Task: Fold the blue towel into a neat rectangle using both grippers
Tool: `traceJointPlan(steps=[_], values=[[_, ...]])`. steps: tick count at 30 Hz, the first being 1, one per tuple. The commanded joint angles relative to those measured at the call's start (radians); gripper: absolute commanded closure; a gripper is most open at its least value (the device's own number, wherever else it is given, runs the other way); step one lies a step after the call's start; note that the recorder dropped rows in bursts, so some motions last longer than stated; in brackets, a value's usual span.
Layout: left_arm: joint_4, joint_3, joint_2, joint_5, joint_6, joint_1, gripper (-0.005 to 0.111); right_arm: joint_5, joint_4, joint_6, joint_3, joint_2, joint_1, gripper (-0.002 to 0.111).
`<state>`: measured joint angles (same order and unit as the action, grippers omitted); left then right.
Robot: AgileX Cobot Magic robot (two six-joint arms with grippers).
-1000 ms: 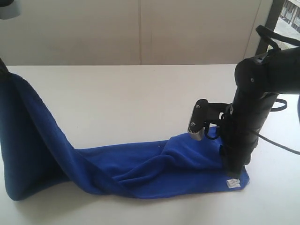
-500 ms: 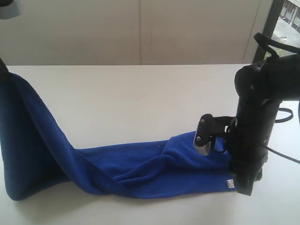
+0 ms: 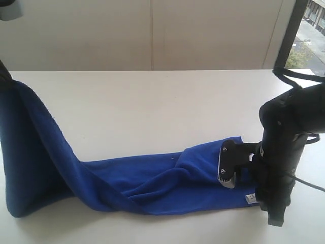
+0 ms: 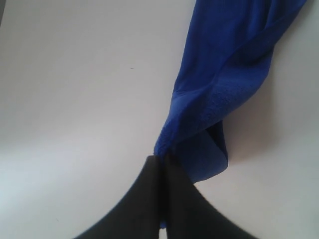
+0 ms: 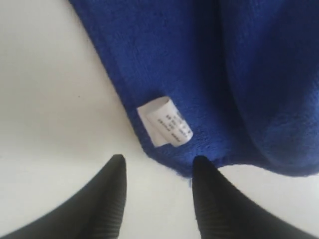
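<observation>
Now my left end effector (image 4: 160, 159) holds the blue towel (image 3: 152, 178) clenched and raised. My right end effector (image 5: 158, 164), released, should straddle the corner at the white tag (image 5: 165, 128) squarely before pinching

The right claw (image 5: 158, 164) has moved down toward the blue towel (image 3: 152, 180) — its tagged corner now lies uncovered.

A white desk (image 3: 152, 101) is seen across the lower part of the exterior view, its surface plain and matte. Behind it, a pale wall (image 3: 213, 33) is divided by a thin vertical seam (image 3: 151, 35) at 12 o'clock. A dark window frame (image 3: 293, 28) is set at 2 o'clock, with greenery (image 3: 298, 57) seen beyond. A grey object (image 3: 10, 7) is cut off at 10 o'clock.
</observation>
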<state>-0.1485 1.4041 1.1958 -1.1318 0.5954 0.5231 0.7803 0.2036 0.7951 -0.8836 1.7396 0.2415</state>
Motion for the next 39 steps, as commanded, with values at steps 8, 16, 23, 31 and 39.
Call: traceJointPlan(steps=[8, 16, 23, 31, 39], values=[[0.020, 0.005, -0.008, -0.058, 0.011, -0.001, 0.107, -0.108, 0.038, -0.014, 0.037, 0.003, -0.003, 0.070], [0.020, 0.005, -0.008, -0.058, 0.011, -0.001, 0.107, -0.085, 0.038, -0.014, 0.037, 0.039, -0.003, 0.087], [0.020, 0.005, -0.008, -0.058, 0.011, -0.001, 0.107, -0.053, 0.041, -0.014, 0.035, 0.037, -0.003, 0.109], [0.014, 0.005, -0.008, -0.065, 0.011, -0.001, 0.107, -0.017, 0.041, -0.018, 0.027, -0.097, -0.003, 0.108], [-0.068, 0.005, -0.010, -0.089, 0.009, -0.001, 0.107, 0.071, 0.090, -0.100, 0.008, -0.312, -0.003, 0.108]])
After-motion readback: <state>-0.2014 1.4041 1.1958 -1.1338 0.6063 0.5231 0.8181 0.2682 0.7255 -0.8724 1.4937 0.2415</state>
